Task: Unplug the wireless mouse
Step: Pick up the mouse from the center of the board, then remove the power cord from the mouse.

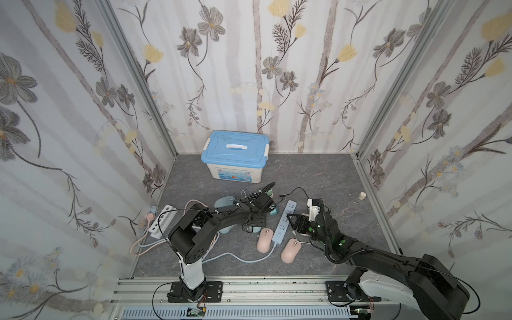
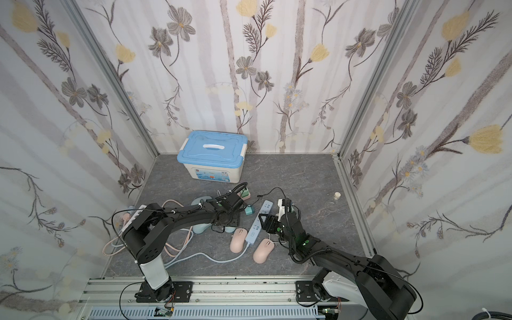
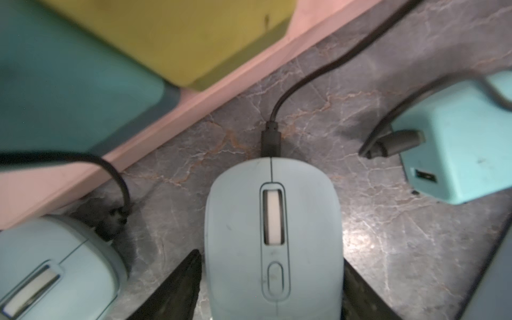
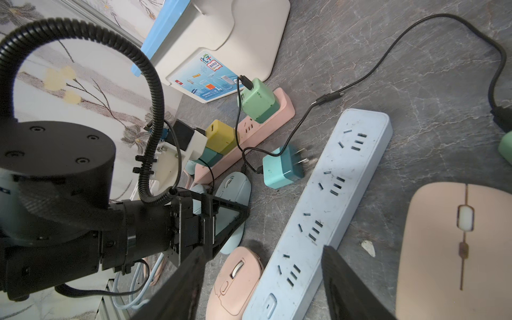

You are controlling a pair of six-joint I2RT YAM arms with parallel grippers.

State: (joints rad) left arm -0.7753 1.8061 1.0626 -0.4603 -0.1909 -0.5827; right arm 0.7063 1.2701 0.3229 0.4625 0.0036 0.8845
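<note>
A light blue mouse (image 3: pixel 273 238) lies on the grey table with a black cable plug (image 3: pixel 271 140) in its front end. My left gripper (image 3: pixel 273 288) is down over the mouse's rear. One finger (image 3: pixel 365 296) is against the mouse's side and the other (image 3: pixel 180 285) stands a sliver off it, so it is open. In the right wrist view the same mouse (image 4: pixel 235 185) shows under the left gripper's fingers (image 4: pixel 221 219). My right gripper (image 4: pixel 266 282) hangs open and empty above the blue power strip (image 4: pixel 332 199). Both top views show the left gripper (image 1: pixel 256 221) and the right gripper (image 2: pixel 267 221).
A pink power strip (image 4: pixel 263 122) holding chargers lies just beyond the mouse. A teal charger (image 3: pixel 457 155) lies loose beside it. A second blue mouse (image 3: pixel 50 277), three pink mice (image 1: pixel 264 239) (image 1: pixel 291 250), a white strip (image 1: pixel 162 221) and a blue-lidded box (image 1: pixel 235 158) are around.
</note>
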